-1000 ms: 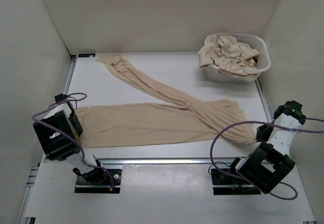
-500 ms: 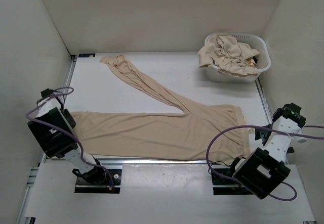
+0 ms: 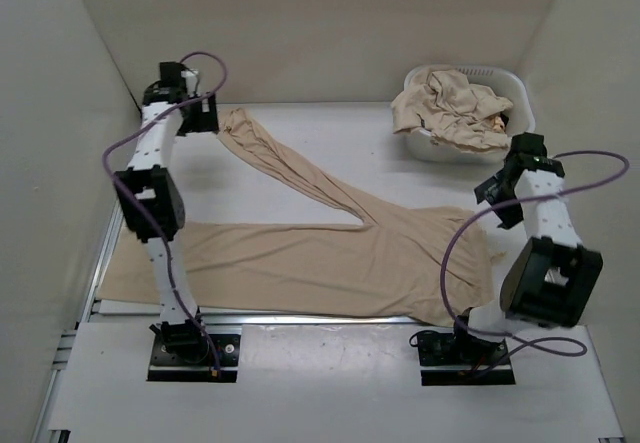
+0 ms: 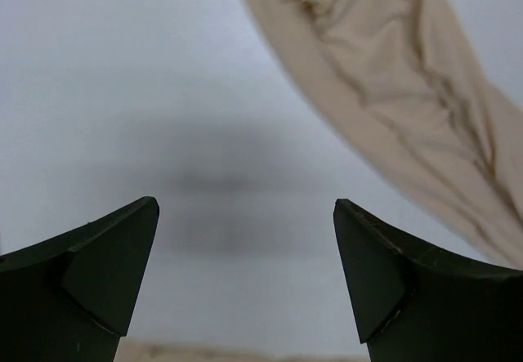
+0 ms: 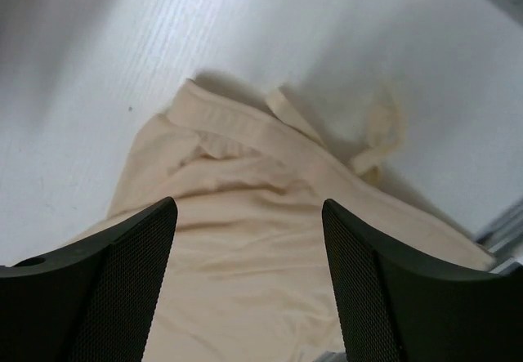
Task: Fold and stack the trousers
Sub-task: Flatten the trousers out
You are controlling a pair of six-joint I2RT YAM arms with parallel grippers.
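The top view looks down over the table [image 3: 420, 178]; the right wrist view sits close above the trousers [image 3: 300, 253], the left one above bare table.

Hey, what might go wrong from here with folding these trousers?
The left gripper is open over bare table, with the far leg off to one side; closing there may miss the cloth. The near leg's cuff reaches the table's left edge and might slide off when pulled.

White table [image 3: 400, 148] enclosed at the far edge and both side edges by plain cream walls [image 3: 320, 33]. Metal rail [image 3: 260, 316] runs along the near edge. Lighting even; shadows soft.
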